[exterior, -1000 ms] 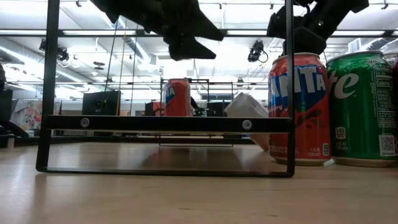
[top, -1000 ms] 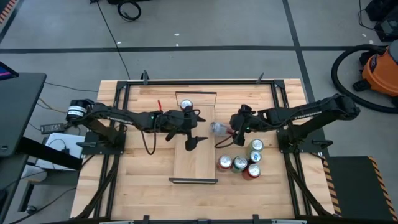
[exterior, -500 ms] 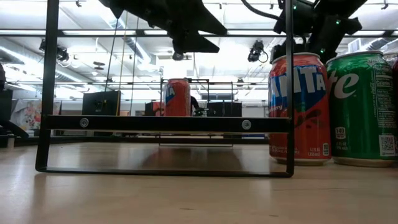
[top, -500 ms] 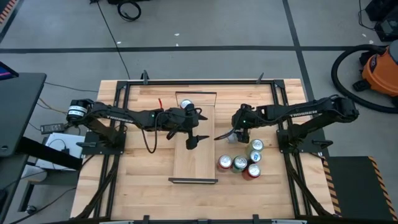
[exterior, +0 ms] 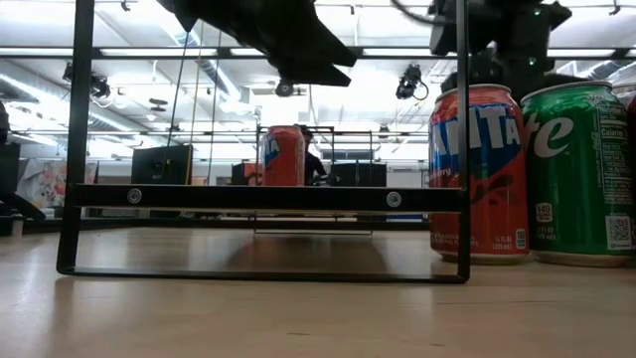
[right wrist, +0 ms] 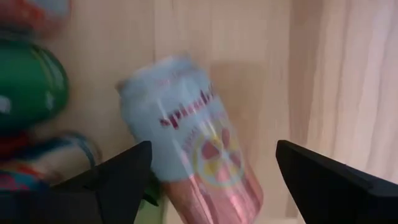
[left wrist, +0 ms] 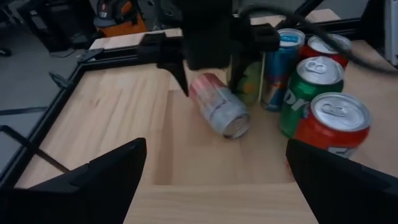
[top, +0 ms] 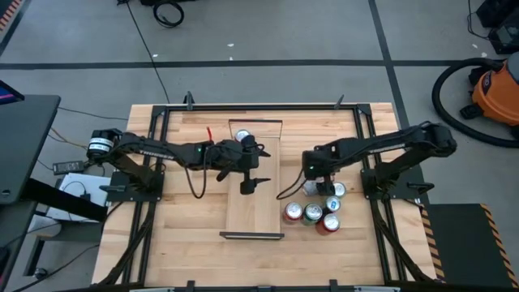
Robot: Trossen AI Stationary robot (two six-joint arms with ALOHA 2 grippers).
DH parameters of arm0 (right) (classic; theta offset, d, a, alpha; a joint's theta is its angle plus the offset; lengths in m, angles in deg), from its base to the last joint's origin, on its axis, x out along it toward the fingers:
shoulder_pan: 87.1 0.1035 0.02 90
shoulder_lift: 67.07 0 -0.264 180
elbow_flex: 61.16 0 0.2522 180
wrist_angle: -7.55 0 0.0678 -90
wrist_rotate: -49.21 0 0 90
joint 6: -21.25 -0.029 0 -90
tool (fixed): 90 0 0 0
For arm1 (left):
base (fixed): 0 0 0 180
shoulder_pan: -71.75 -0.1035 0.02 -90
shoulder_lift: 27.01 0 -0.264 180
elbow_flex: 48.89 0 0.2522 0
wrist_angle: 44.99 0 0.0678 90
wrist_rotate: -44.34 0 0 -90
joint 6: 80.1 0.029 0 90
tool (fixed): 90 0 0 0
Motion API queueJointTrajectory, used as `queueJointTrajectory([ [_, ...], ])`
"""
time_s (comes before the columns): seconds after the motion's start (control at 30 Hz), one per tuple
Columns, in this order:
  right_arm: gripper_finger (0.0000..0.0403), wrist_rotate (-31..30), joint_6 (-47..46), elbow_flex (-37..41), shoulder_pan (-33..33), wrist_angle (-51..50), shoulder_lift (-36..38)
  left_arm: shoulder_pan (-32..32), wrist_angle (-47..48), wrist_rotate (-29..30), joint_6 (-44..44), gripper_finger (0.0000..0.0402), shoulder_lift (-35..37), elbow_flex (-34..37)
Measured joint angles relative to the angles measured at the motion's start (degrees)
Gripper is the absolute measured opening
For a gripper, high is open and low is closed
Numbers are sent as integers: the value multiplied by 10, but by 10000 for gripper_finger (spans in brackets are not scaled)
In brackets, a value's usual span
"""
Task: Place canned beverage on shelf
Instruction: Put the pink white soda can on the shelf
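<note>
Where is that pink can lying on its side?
The pink can lies on the table right of the shelf, beside the upright cans, under the right claw.

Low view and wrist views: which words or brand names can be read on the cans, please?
"ANTA": partial brand on the upright orange soda can.
"te": partial brand on the upright green soda can.
"Spindr": blurred, uncertain, on the pale pink-and-white can lying on its side.
Small print on the cans: unreadable.

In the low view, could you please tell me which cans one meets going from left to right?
Red can on the shelf → orange-red can → green can.
</note>
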Motion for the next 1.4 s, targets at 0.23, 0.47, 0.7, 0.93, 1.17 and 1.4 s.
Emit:
queueJointTrajectory([
  [0.23, 354, -2, 38, -48, 13, -67, -71, -3, 2, 0, 1, 398, 0, 0],
  [0.47, 354, 36, 80, -50, -18, -56, -102, 10, 43, 2, 13, 398, 14, 0],
  [0.7, 336, 36, 87, -49, -37, -41, -102, 27, 92, 28, 16, 398, 43, 0],
  [0.93, 294, 29, 35, -47, -13, -51, -95, 27, 92, 29, 20, 398, 44, 0],
  [1.17, 260, 3, -5, -47, 9, -45, -88, 27, 90, 29, 26, 398, 44, 0],
  [1.4, 260, -14, -17, -46, 6, -22, -71, 27, 90, 29, 26, 398, 44, 0],
])
